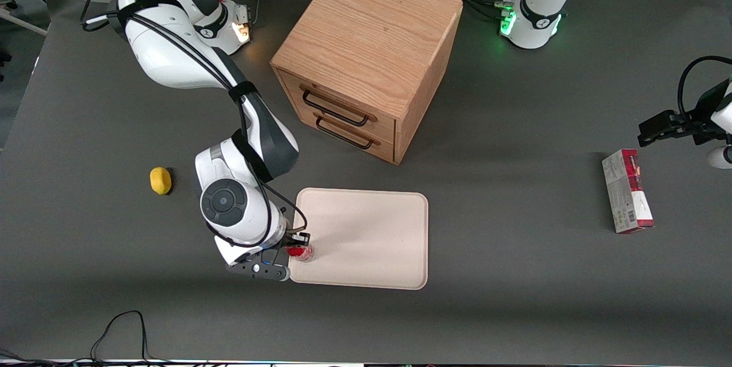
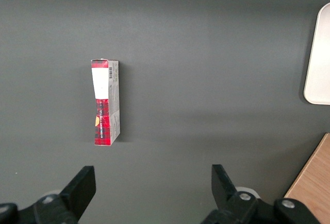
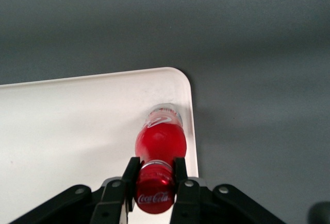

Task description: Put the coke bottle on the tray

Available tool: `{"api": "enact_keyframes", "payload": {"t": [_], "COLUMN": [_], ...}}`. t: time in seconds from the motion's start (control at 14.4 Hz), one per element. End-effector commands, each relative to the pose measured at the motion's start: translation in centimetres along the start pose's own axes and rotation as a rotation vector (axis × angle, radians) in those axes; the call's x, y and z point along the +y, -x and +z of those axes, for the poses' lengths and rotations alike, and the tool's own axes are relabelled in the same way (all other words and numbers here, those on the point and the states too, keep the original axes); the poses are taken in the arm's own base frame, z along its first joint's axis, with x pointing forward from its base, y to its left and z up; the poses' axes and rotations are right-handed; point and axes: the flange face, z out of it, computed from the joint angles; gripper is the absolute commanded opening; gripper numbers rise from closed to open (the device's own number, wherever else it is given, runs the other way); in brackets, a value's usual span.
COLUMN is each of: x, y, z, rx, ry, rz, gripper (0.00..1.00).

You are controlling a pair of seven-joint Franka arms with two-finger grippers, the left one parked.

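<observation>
The coke bottle (image 3: 160, 141) is a small red bottle with a red cap and a clear base. It stands upright with its base on the cream tray (image 3: 77, 126), close to the tray's rounded corner and rim. My gripper (image 3: 155, 170) is shut on the bottle's neck just under the cap, one finger on each side. In the front view the gripper (image 1: 295, 246) and the bottle (image 1: 299, 251) are at the tray's (image 1: 372, 235) edge toward the working arm's end, near the corner closest to the camera.
A wooden drawer cabinet (image 1: 366, 58) with two handles stands farther from the camera than the tray. A yellow lemon (image 1: 160, 180) lies toward the working arm's end. A red-and-white carton (image 1: 627, 190) lies toward the parked arm's end, also in the left wrist view (image 2: 105, 102).
</observation>
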Motion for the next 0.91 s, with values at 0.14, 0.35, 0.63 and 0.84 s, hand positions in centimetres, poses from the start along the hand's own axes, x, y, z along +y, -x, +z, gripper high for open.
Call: {"api": "enact_keyframes", "payload": {"t": [0.14,0.35,0.63,0.84], "x": [-0.5,-0.4,-0.2,1.1], "y": [-0.4,-0.4,-0.2,0.4], "z": [-0.5,-0.7,-1.7,-6.1], "rx": [0.047,0.056,0.042,0.011], "ry": [0.020,0.034,0.046,0.068], "rz": [0.012,0.007,0.010,0.011], "gripper": [0.98,1.00,1.00,1.00]}}
